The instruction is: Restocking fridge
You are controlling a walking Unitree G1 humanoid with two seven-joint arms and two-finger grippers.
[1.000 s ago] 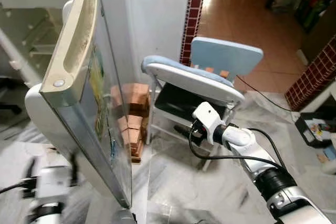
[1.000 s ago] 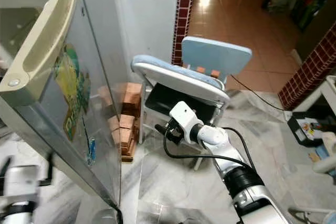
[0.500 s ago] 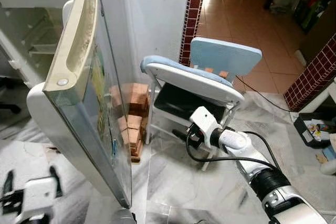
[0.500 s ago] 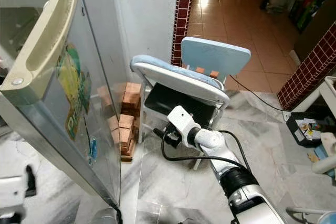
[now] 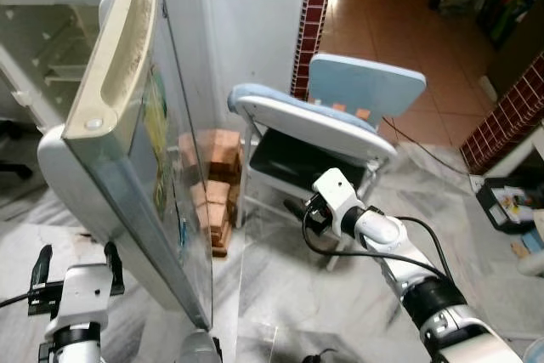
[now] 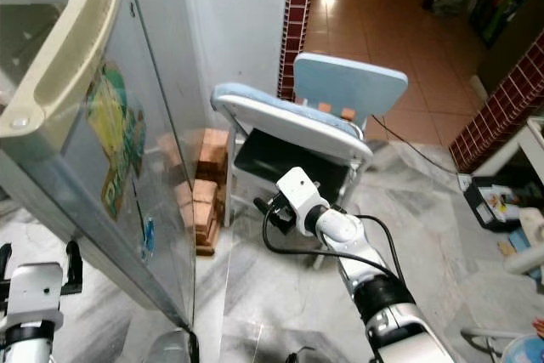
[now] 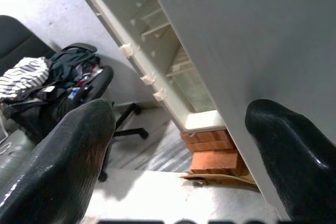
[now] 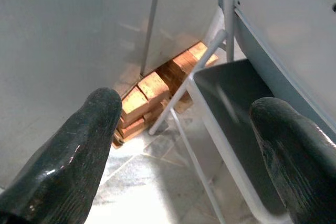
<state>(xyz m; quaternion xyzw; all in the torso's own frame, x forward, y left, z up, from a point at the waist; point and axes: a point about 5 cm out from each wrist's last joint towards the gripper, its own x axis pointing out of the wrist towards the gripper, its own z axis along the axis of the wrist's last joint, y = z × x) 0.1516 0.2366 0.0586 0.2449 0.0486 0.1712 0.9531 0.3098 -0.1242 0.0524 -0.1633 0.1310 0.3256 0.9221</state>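
On my far left the left gripper (image 5: 75, 263) hangs low beside the inner face of the tall silver-grey fridge door with the cream top rail (image 5: 127, 125), its two black fingers (image 7: 63, 161) spread wide and holding nothing. Through its wrist camera I see the fridge's white interior shelves (image 7: 157, 51), a black office chair piled with striped and dark clothes (image 7: 52, 77), and the orange bricks (image 7: 210, 153) propping the cabinet's base. My worry here is the door: it stands open just beside that arm, and a careless swing would knock it or jam the fingers against its edge.

To the right, the right gripper (image 5: 297, 210) is released too, empty, pointing under the pale blue folding chair with white metal legs (image 5: 340, 116) toward the dark tray (image 8: 236, 129) below its seat. The thin legs sit near the fingers, so reaching in could snag one and drag the chair. The black cable (image 5: 357, 252) looping off that wrist could also catch on the frame.

I see nothing to restock within reach of either gripper
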